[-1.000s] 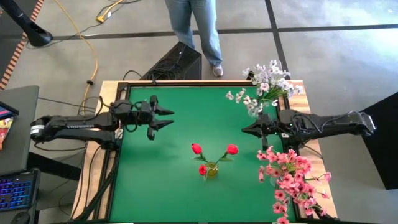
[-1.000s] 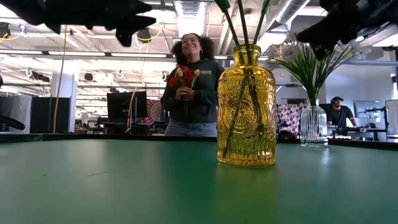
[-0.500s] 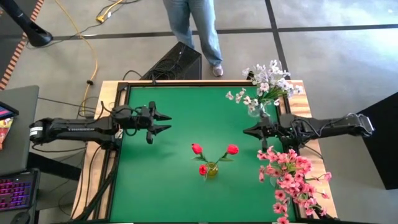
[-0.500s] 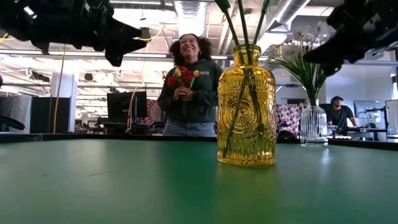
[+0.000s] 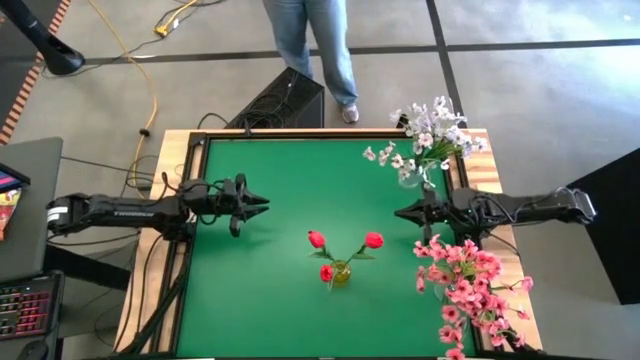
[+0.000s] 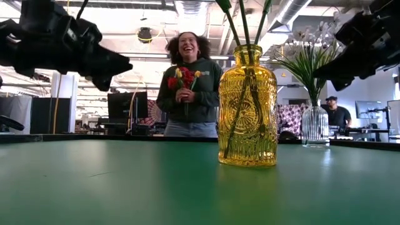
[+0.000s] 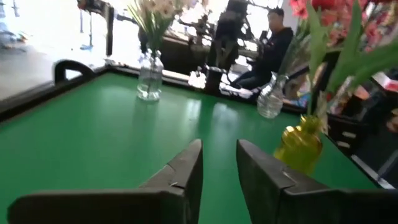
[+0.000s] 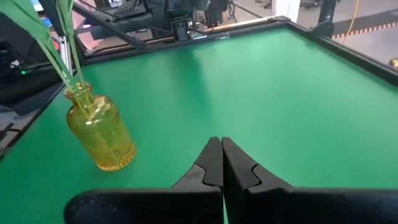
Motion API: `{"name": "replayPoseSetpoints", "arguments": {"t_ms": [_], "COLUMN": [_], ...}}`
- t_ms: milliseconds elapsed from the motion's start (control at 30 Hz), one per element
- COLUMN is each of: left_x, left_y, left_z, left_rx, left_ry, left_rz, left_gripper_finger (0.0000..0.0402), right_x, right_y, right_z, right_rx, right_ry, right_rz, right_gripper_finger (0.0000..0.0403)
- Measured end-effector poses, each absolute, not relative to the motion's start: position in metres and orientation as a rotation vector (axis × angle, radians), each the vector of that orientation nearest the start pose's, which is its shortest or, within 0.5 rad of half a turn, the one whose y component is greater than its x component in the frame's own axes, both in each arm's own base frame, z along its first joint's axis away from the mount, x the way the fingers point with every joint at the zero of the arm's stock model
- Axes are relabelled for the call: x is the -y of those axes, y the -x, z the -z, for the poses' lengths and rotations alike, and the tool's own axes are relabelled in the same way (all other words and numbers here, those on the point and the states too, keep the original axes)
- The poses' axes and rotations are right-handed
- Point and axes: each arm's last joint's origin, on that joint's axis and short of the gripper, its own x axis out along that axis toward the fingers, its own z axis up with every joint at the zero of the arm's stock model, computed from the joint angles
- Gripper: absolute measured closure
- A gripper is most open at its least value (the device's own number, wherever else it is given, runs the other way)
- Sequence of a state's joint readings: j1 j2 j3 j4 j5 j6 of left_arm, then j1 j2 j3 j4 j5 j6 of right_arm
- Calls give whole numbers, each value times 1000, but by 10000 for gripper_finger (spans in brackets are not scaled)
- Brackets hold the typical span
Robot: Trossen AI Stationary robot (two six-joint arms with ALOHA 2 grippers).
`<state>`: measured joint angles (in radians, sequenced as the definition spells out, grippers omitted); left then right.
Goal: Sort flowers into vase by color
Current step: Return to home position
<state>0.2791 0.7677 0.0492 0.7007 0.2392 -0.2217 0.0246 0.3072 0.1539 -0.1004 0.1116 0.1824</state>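
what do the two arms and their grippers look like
Both are slim, black, jointed arms. The left arm carries a pale marking along one link; the right arm has a thin cable looped on it. The left gripper and right gripper each have two dark wedge-shaped fingers tapering to points.

No writing can be read; the pale lettering on the left arm (image 5: 120,210), at centre left, is too small.

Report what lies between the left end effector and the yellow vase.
Only bare green table separates left end effector and yellow vase, seen in the high view.
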Motion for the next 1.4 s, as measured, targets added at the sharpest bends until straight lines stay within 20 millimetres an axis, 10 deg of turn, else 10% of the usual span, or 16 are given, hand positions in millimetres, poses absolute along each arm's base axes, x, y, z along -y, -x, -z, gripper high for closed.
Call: {"name": "replayPoseSetpoints", "arguments": {"t_ms": [433, 1400], "left_x": [-37, -33], "left_y": [-118, -101], "left_z": [-162, -158], "left_rx": [-46, -72], "left_ry": [318, 321], "left_rz": [-160, -247], "left_gripper_finger": [398, 400], "right_x": [1, 5], "right_y": [-99, -92], "right_z": [-182, -184], "right_rx": [-230, -177], "right_ry": [-44, -181], "right_rz": [88, 231], "right_gripper_finger": [376, 355]}}
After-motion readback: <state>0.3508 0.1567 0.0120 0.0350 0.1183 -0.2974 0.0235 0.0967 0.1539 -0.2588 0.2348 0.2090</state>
